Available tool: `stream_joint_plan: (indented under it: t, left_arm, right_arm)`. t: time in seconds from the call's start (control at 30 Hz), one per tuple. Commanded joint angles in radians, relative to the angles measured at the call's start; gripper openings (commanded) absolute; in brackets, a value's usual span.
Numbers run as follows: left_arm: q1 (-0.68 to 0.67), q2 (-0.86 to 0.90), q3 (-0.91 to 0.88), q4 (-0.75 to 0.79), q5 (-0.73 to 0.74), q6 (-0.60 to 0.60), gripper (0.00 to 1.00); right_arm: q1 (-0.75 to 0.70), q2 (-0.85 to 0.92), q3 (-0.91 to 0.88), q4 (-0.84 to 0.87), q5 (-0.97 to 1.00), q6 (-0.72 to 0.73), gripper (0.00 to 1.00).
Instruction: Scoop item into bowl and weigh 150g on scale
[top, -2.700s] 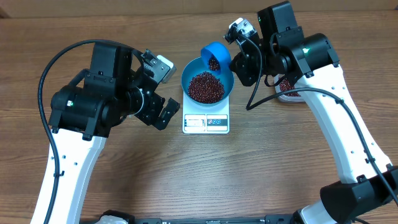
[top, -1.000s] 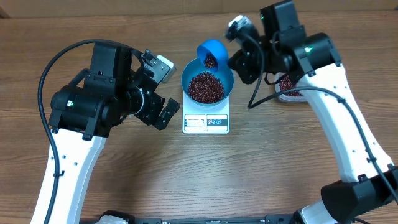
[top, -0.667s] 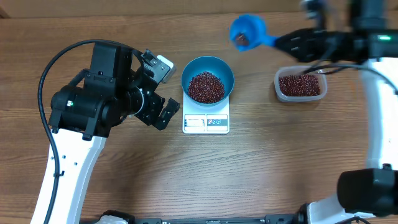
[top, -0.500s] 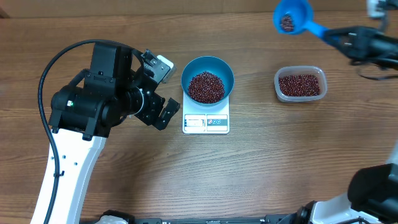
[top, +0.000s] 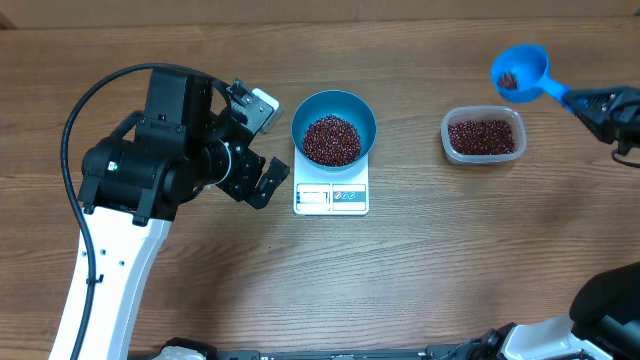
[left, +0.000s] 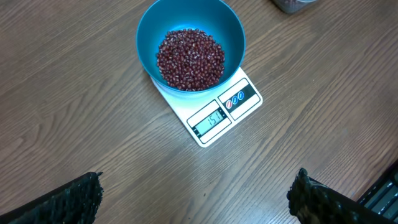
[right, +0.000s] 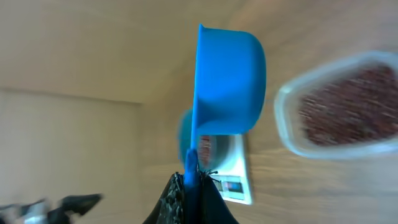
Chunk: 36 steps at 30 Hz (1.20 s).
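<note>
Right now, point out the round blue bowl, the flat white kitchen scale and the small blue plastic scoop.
Round blue bowl (top: 333, 103), overhead view, bare inner wall.
Flat white kitchen scale (left: 213, 117), left wrist view, its display.
Small blue plastic scoop (top: 530, 64), overhead view, cup's inside.

Bright, even light, soft shadows; right wrist view smeared with motion blur.

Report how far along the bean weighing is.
Done: dark red-brown beans lie heaped in the round blue bowl on the white rectangular scale. In hand: the right gripper, shut on the small blue scoop's handle, holds it with a few beans beside the clear plastic tub; the left gripper hangs open, empty. Left: checking the display, whose digits are too small to read, then trimming or finishing.
</note>
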<state>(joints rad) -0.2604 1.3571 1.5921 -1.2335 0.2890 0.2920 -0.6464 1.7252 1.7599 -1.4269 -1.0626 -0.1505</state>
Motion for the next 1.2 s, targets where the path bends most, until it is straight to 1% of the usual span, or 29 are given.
stream_joint_plan:
  t: [0.0, 0.1, 0.2, 0.27, 0.3, 0.4, 0.5, 0.73, 0.93, 1.17]
  left_arm:
    - [-0.002, -0.004, 0.014, 0.003, 0.015, 0.015, 0.99]
    - [-0.002, -0.004, 0.014, 0.003, 0.015, 0.015, 1.0]
    - [-0.002, -0.004, 0.014, 0.003, 0.015, 0.015, 1.0]
    - [-0.002, -0.004, 0.014, 0.003, 0.015, 0.015, 1.0]
    - [-0.002, -0.004, 0.014, 0.003, 0.015, 0.015, 0.99]
    - [-0.002, -0.004, 0.014, 0.003, 0.015, 0.015, 1.0]
    - [-0.002, -0.004, 0.014, 0.003, 0.015, 0.015, 1.0]
    - [-0.002, -0.004, 0.014, 0.003, 0.015, 0.015, 1.0]
    - [-0.002, -0.004, 0.014, 0.003, 0.015, 0.015, 0.99]
    - [-0.002, -0.004, 0.014, 0.003, 0.015, 0.015, 1.0]
  right_arm:
    - [0.027, -0.006, -0.003, 0.0, 0.251, 0.017, 0.04]
    - [0.08, -0.006, -0.003, 0.0, 0.351, 0.021, 0.04]
    - [0.175, -0.006, -0.003, 0.012, 0.487, 0.039, 0.04]
    - [0.239, -0.006, -0.003, 0.028, 0.61, 0.077, 0.04]
    - [0.308, -0.006, -0.003, 0.042, 0.742, 0.111, 0.04]
    - [0.389, -0.006, -0.003, 0.047, 0.888, 0.144, 0.04]
    - [0.468, -0.006, -0.003, 0.056, 1.087, 0.216, 0.04]
    - [0.612, -0.006, -0.003, 0.095, 1.389, 0.281, 0.04]
    - [0.718, -0.006, -0.003, 0.114, 1.473, 0.277, 0.04]
    - [0.748, -0.006, -0.005, 0.086, 1.476, 0.273, 0.04]
